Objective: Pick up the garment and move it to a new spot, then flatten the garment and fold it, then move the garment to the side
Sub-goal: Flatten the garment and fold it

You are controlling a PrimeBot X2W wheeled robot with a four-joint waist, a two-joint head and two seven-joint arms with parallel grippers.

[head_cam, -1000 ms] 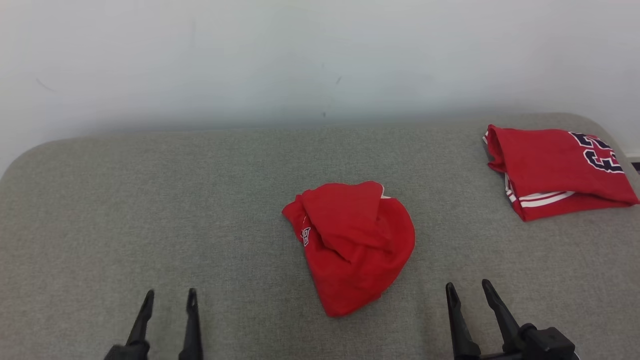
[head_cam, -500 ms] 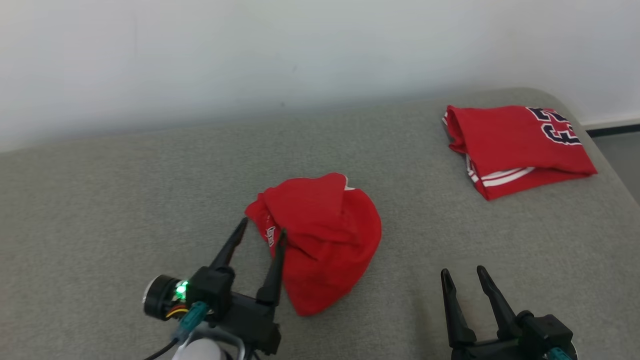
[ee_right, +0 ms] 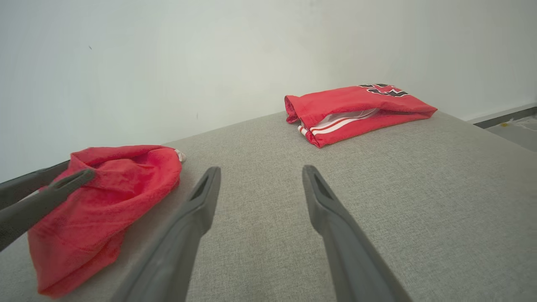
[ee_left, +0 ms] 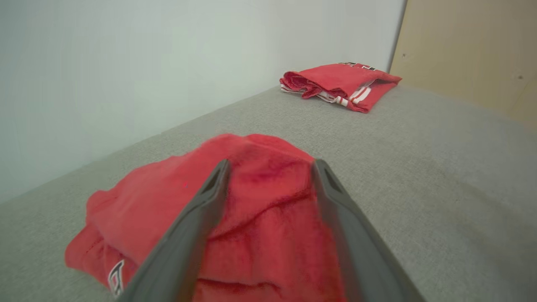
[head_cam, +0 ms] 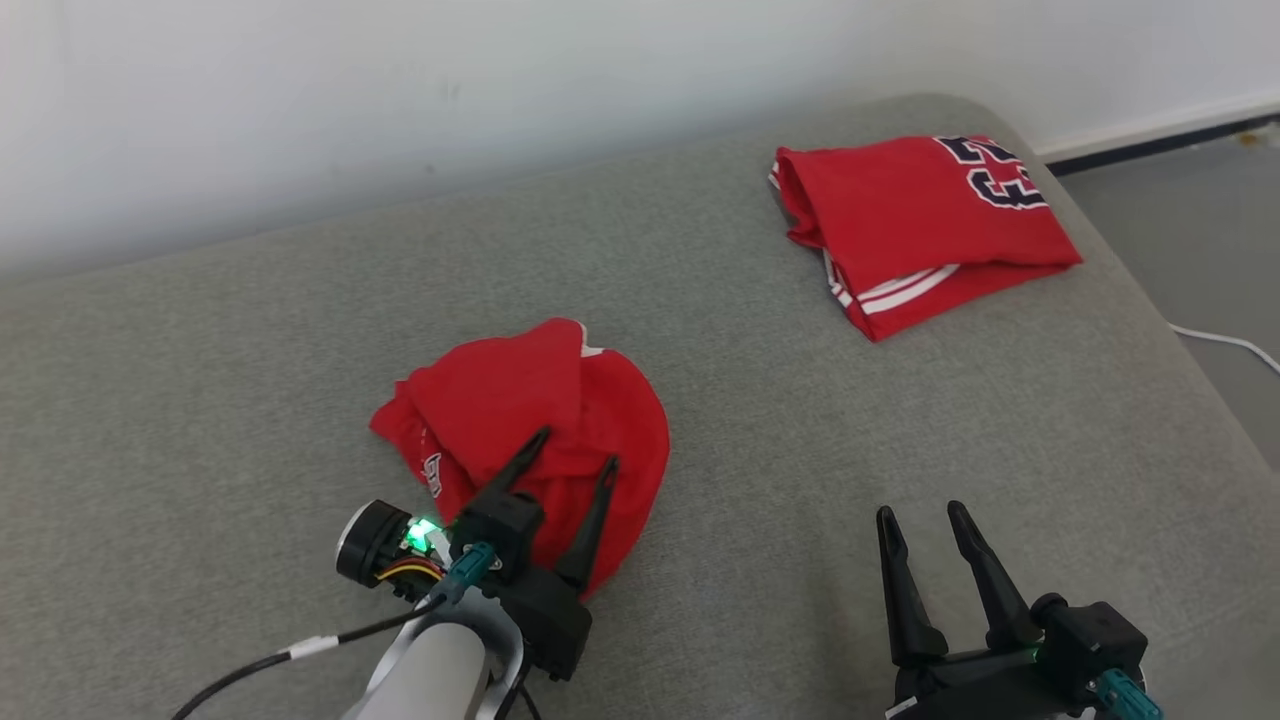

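Crumpled red fabric garment [head_cam: 540, 410] on grey upholstered surface [head_cam: 200, 380], left gripper [head_cam: 577, 446] jaws spread over it, right gripper [head_cam: 918, 509] jaws released, folded red jersey [head_cam: 915, 215] apart

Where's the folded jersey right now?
Head view: the folded jersey lies at the far right corner of the grey cushion, near the wall, well apart from the crumpled garment at the left gripper.

looking along the left gripper [ee_left: 270, 165], dark fingers spread wide, tips over a crumpled red cloth garment [ee_left: 256, 209] heaped on a grey woven cushioned surface [ee_left: 419, 167]. unclear whether touching the cloth. farther back, close to the pale white wall [ee_left: 126, 63], a folded red jersey with white stripes [ee_left: 340, 82], well apart from the heap. right of that, a tan wooden panel [ee_left: 465, 50].
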